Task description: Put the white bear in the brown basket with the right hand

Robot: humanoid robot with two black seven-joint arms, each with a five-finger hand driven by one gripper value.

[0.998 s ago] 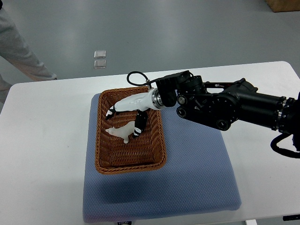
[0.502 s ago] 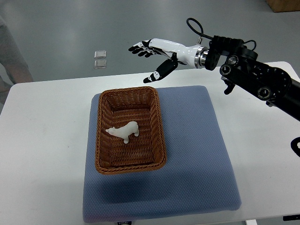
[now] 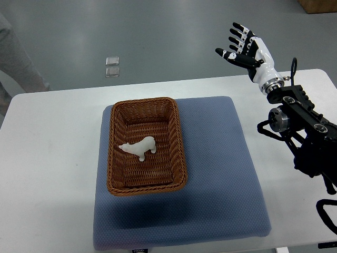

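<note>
The white bear lies on its side in the middle of the brown basket, which sits on a blue pad on the bench. The right hand is raised well apart (fingers spread, holding nothing).
</note>
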